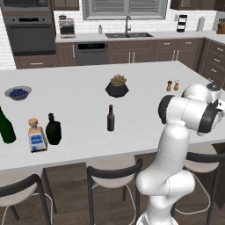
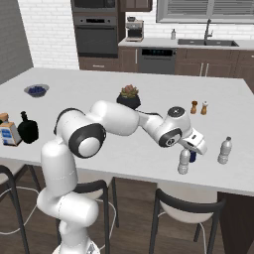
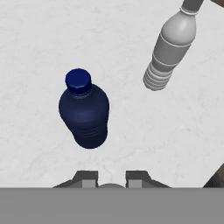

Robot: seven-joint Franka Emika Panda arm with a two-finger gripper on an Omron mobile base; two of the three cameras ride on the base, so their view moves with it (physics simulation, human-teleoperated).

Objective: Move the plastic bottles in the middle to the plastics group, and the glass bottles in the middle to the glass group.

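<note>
At the far left of the white surface, the tall green bottle and the square blue-labelled bottle stand as the glass pair. The squat black bottle sits just beside them. The slim brown bottle waits alone in the middle, in front of a potted plant.

To the right, the robot's gripper hangs over the small water bottle, near the front edge. The jaws are drawn close together, apparently pinching its cap. The dark blue bottle is just beside it and the taller clear bottle a little further right.

The pick looks under way, but the risk lies in lifting. Whether the small bottle's cap is firmly held cannot be told, and a loose hold could topple so light a bottle off the near edge. A sideways pull-out could also clip the blue bottle, so a straight lift seems safest.

Also on the pale, lightly veined surface are a bowl of blueberries at the left and two shakers at the right. Stools line the near side. Behind are dark wood cabinets, a wall oven, a dishwasher, a sink tap under a window, and white brick tile.
</note>
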